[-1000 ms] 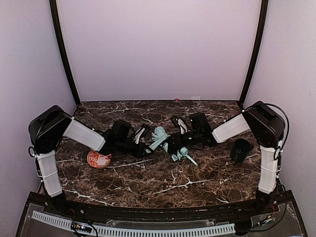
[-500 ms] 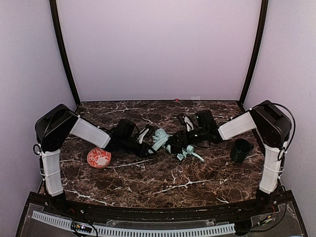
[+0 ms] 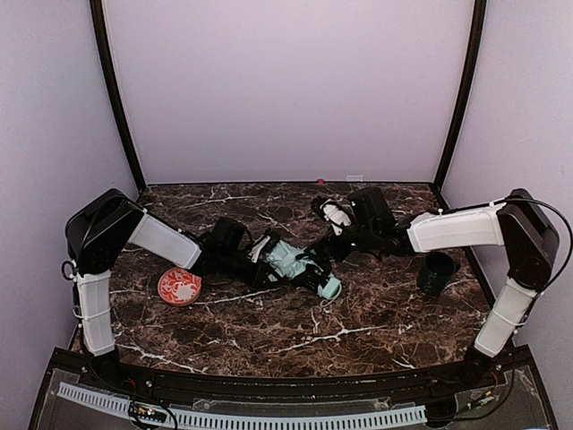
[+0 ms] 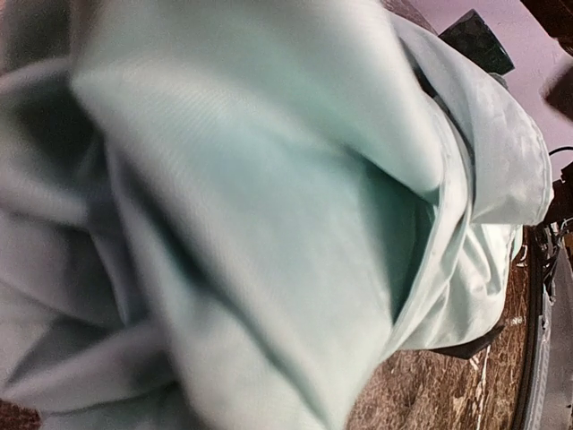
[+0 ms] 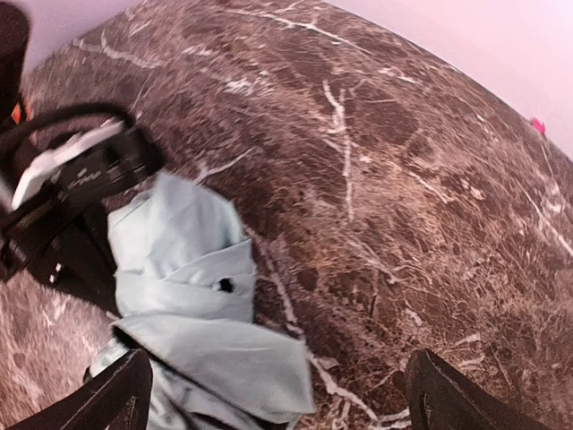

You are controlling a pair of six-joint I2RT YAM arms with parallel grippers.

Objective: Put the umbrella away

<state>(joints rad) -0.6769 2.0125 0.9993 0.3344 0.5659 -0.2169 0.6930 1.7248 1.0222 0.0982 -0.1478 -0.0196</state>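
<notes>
While the pale mint-green folding umbrella [image 3: 288, 262] lies bunched near the middle of the dark brown white-veined marble table [image 3: 295, 336], it is pinched at its left side by the left gripper [image 3: 265, 254]: jaws pressed together, cloth gathered at them. The fingers are not seen from the left wrist camera. That view is filled with soft, matte, finely woven mint cloth in deep folds, with a sliver of marble at lower right. The right gripper [image 5: 279, 360] is spread wide, with nothing held and nothing touched. Its two dark fingertips [image 5: 116, 394] are seen at the bottom corners of the right wrist view; the crumpled canopy lies towards the left one, bare marble towards the right one. A small black spot is noted on one mint fold, and black lining is seen at the fold edges. In the top view, black parts and a mint end piece are seen at the umbrella's right end; which parts they are cannot be told. A dark cylindrical cup [image 3: 437, 273] is stood upright near the right edge, well apart from the umbrella. A round red-orange plate with a white pattern [image 3: 179, 288] is laid flat beside the left forearm. A tiny pink object [image 3: 320, 181] is seen at the table's back edge.
</notes>
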